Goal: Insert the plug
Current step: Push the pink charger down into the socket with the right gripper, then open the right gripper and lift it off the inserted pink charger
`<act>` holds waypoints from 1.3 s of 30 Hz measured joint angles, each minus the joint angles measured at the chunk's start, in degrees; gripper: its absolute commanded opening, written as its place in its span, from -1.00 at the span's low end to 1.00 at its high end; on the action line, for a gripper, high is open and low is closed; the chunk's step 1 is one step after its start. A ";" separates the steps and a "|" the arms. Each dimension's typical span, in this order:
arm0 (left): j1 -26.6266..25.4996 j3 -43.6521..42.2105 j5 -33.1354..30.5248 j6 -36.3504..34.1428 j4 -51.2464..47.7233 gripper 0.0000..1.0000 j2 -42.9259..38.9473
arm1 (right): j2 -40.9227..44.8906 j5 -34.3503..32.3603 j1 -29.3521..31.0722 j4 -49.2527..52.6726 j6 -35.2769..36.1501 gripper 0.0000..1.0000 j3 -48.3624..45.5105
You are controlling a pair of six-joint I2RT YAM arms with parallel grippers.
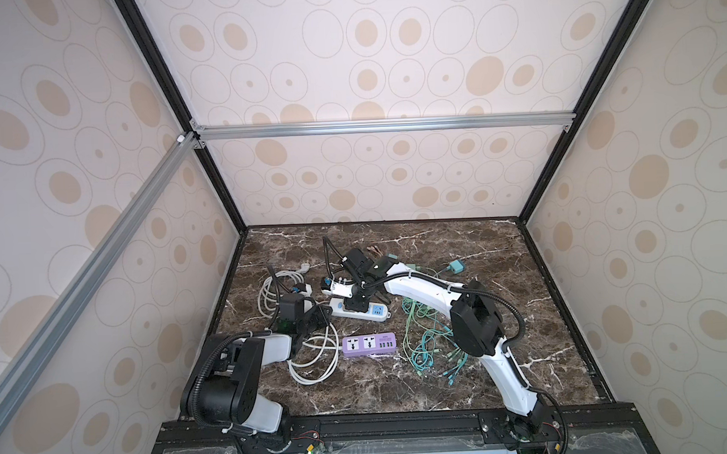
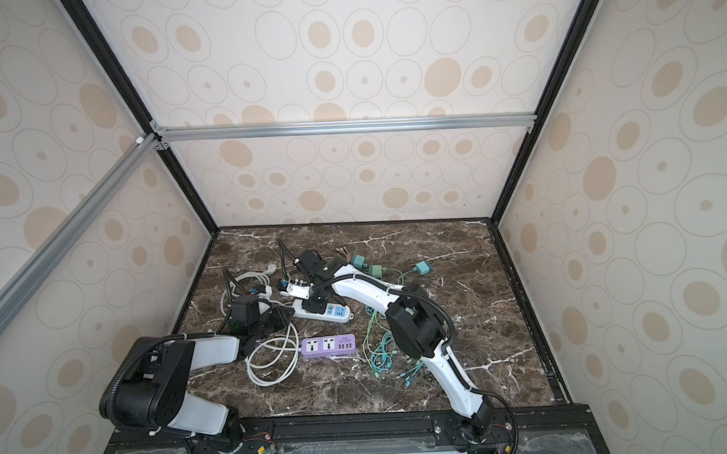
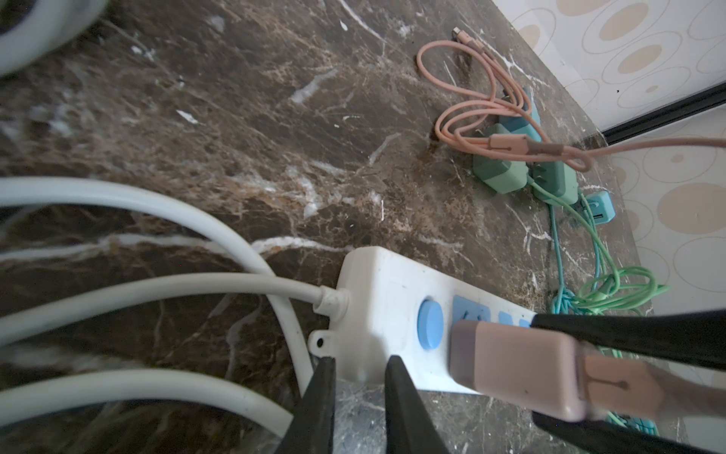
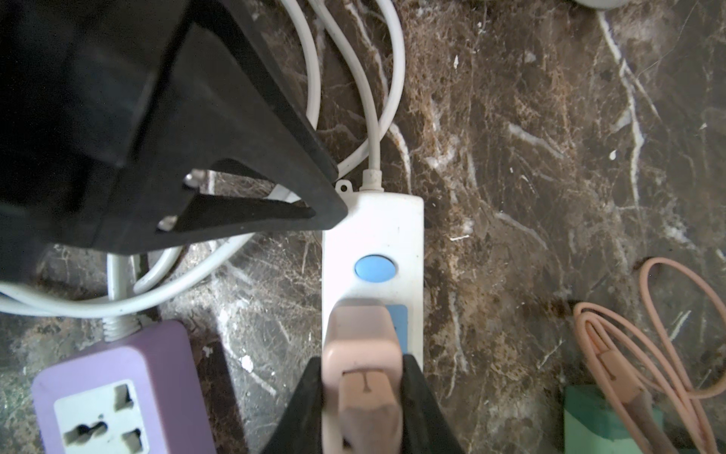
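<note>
A pink plug (image 4: 361,342) stands over the first blue socket of the white power strip (image 4: 393,228), just past its round blue switch (image 4: 375,269). My right gripper (image 4: 361,365) is shut on the plug's sides; the prongs are hidden, so how deep it sits cannot be told. In the left wrist view the plug (image 3: 510,365) lies between the right gripper's black fingers (image 3: 628,334). My left gripper (image 3: 361,359) rests at the cord-end corner of the strip (image 3: 393,283), jaws a little apart with the strip's edge seemingly between them. Both top views show the strip (image 1: 377,313) (image 2: 340,314).
A purple power strip (image 1: 369,344) lies in front of the white one, close beside it in the right wrist view (image 4: 118,393). White cord loops (image 1: 312,363) spread under the left arm. Green cables (image 1: 424,338), green chargers (image 3: 499,165) and a pink cable (image 3: 471,118) lie to the right.
</note>
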State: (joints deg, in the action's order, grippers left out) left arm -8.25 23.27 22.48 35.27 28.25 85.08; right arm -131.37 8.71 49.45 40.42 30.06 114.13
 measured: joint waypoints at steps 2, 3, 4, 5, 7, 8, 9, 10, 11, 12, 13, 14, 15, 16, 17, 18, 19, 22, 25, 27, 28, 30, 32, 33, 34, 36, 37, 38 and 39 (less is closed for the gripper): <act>0.09 -0.28 0.11 0.00 0.02 -0.49 -0.68 | 0.02 0.00 0.00 -0.04 -0.02 -0.84 -0.02; 0.11 -0.48 0.17 0.00 0.02 -0.45 -1.18 | 0.07 -0.02 0.00 -0.09 -0.07 -0.80 -0.04; 0.15 -0.63 0.20 0.02 -0.04 -0.44 -1.68 | 0.13 -0.02 0.00 -0.13 -0.13 -0.77 -0.09; 0.15 -0.81 0.24 0.02 -0.02 -0.42 -2.38 | 0.20 -0.02 0.00 -0.24 -0.20 -0.74 -0.20; 0.17 -1.16 0.26 0.02 -0.04 -0.36 -3.98 | 0.35 -0.02 0.00 -0.52 -0.42 -0.66 -0.44; 0.17 -1.33 0.24 0.04 -0.13 -0.33 -5.09 | 0.42 -0.02 0.00 -0.61 -0.57 -0.59 -0.50; 0.17 -1.44 0.22 0.00 -0.42 -0.30 -6.34 | 0.52 -0.02 0.00 -0.72 -0.74 -0.52 -0.66; 0.17 -1.46 0.17 0.00 -0.61 -0.28 -7.41 | 0.59 0.00 0.00 -0.81 -0.94 -0.50 -0.76; 0.17 -1.49 0.09 -0.04 -0.98 -0.25 -8.70 | 0.70 0.00 0.00 -0.98 -1.18 -0.47 -0.96; 0.20 -1.49 -0.02 -0.13 -1.40 -0.21 -9.90 | 0.90 0.00 0.00 -1.05 -1.55 -0.41 -1.16; 0.20 -1.49 -0.22 -0.20 -1.97 -0.17 -11.06 | 1.01 0.02 0.00 -1.20 -1.92 -0.33 -1.31; 0.22 -1.51 -0.55 -0.33 -2.69 -0.14 -12.35 | 1.07 -0.04 0.00 -1.27 -2.36 -0.27 -1.42; 0.24 -1.64 -0.90 -0.44 -3.37 -0.10 -13.62 | 1.14 -0.22 0.00 -1.36 -2.62 -0.19 -1.55; 0.26 -1.90 -1.18 -0.50 -3.91 -0.06 -14.80 | 1.25 -0.33 0.00 -1.40 -2.93 -0.15 -1.73; 0.28 -2.29 -1.51 -0.63 -4.48 -0.03 -16.17 | 1.46 -0.50 0.00 -1.44 -3.26 -0.10 -1.92; 0.28 -2.71 -1.95 -0.70 -5.25 0.01 -17.49 | 1.77 -0.68 0.00 -1.44 -3.78 -0.06 -2.16; 0.28 -3.02 -2.25 -0.81 -5.84 0.04 -18.51 | 2.05 -0.79 0.00 -1.44 -3.93 -0.04 -2.38; 0.35 -3.74 -3.28 -1.14 -8.35 0.15 -21.75 | 3.96 -0.87 0.00 -1.42 -5.20 0.01 -3.32; 0.44 -3.78 -4.02 -1.62 -10.71 0.25 -24.61 | 6.78 -0.90 0.00 -1.40 -6.67 0.02 -5.03; 0.46 -3.78 -4.48 -1.97 -12.11 0.31 -26.51 | 9.29 -0.85 0.00 -1.40 -7.78 0.06 -7.10; 0.48 -3.78 -4.70 -2.03 -12.70 0.34 -27.30 | 10.47 -0.79 0.00 -1.55 -8.13 0.08 -8.22; 0.50 -3.78 -5.07 -2.25 -14.03 0.38 -28.89 | 13.64 -0.72 0.00 -2.08 -8.96 0.13 -11.41; 0.50 -3.80 -5.29 -2.34 -14.78 0.40 -30.21 | 17.25 -0.46 0.00 -2.40 -9.60 0.17 -14.95; 0.50 -3.80 -5.44 -2.36 -15.08 0.40 -30.71 | 18.56 -0.28 0.00 -2.54 -9.81 0.19 -16.26; 0.50 -3.80 -5.53 -2.40 -15.47 0.40 -31.19 | 19.98 -0.09 0.00 -2.60 -10.03 0.20 -17.57; 0.50 -3.80 -5.68 -2.40 -15.93 0.40 -31.82 | 22.10 0.44 0.00 -2.51 -10.32 0.21 -19.54; 0.50 -3.80 -5.70 -2.40 -16.20 0.41 -32.06 | 22.77 0.66 0.00 -2.43 -10.34 0.21 -20.17; 0.50 -3.80 -5.70 -2.40 -16.46 0.41 -32.17 | 23.12 0.83 0.00 -2.23 -10.38 0.21 -20.46; 0.50 -3.80 -5.70 -2.40 -16.68 0.41 -32.17 | 23.19 0.98 0.00 -2.14 -10.43 0.21 -20.61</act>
State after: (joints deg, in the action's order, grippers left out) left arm -7.75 19.46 16.78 32.86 11.57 52.90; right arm -108.18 9.69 49.45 38.28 19.64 93.51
